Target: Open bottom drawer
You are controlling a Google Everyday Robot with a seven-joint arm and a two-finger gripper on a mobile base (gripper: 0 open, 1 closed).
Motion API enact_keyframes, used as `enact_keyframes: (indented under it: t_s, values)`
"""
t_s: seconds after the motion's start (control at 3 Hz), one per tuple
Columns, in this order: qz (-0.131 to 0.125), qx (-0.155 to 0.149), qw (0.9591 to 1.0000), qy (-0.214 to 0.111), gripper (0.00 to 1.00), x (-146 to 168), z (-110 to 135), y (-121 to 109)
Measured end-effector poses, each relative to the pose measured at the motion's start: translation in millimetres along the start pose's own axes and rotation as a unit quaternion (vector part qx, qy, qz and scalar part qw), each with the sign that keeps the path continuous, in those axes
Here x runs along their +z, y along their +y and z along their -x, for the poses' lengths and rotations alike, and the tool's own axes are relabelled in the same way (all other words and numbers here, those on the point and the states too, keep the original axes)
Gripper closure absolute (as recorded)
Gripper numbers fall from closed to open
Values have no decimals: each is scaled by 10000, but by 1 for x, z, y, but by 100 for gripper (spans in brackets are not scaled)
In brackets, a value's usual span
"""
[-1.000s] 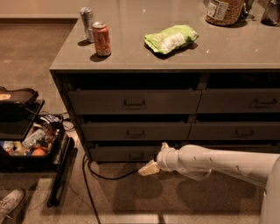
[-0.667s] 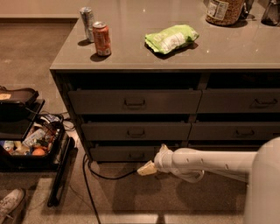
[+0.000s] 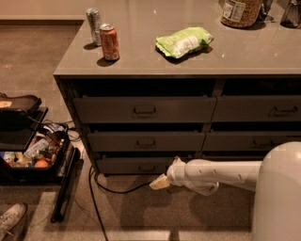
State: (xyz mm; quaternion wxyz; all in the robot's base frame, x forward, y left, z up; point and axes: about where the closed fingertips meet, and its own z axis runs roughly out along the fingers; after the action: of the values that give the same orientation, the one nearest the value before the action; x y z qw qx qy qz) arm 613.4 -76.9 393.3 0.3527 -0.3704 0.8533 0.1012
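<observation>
The bottom drawer (image 3: 123, 165) is the slim grey-brown front lowest in the left stack, with a small dark bar handle (image 3: 146, 168) at its centre. It looks pushed in, level with the fronts above. My gripper (image 3: 160, 183) is at the end of the white arm (image 3: 221, 175) that reaches in from the right. Its pale tip hangs just above the floor, a little below and right of the handle and in front of the drawer. It holds nothing that I can see.
Two taller drawers (image 3: 143, 111) sit above, with a matching stack (image 3: 263, 110) to the right. On the counter stand an orange can (image 3: 109, 42), a silver can (image 3: 93, 20), a green bag (image 3: 184, 41) and a jar (image 3: 241, 11). A black cable (image 3: 101, 188) lies on the floor; a bin of clutter (image 3: 33, 155) stands left.
The gripper stays almost where it was in front of the bottom drawer. The white arm body at the right has come further into view. The drawer has not moved.
</observation>
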Motion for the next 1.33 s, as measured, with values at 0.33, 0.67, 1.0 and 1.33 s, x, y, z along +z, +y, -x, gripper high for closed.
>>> enact_keyframes:
  t_s: [0.33, 0.67, 1.0, 1.33]
  values:
    - [299, 178, 9990, -277, 0, 5, -1, 0]
    - [549, 319, 9971, -411, 0, 4, 1, 0]
    - [550, 319, 9971, -411, 0, 4, 1, 0]
    - [734, 408, 9946, -602, 0, 14, 8, 4]
